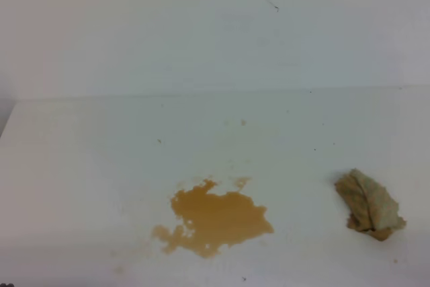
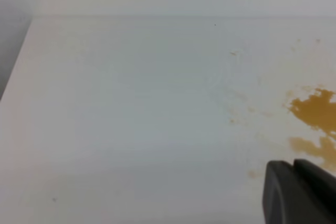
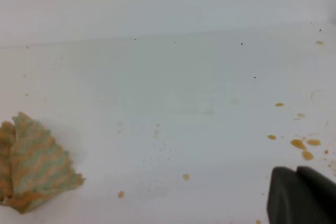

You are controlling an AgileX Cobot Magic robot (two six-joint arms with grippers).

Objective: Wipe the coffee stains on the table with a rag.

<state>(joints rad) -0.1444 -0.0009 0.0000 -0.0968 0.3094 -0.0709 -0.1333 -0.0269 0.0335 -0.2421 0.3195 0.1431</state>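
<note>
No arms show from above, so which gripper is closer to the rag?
Probably right. The right gripper camera shows the rag at its picture's left; the left gripper camera shows only the coffee stain, no rag.

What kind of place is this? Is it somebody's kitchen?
Probably not a kitchen; more likely a robot test bench. There is only a plain white table against a bare white wall, with coffee stains and a crumpled rag laid out for wiping.
</note>
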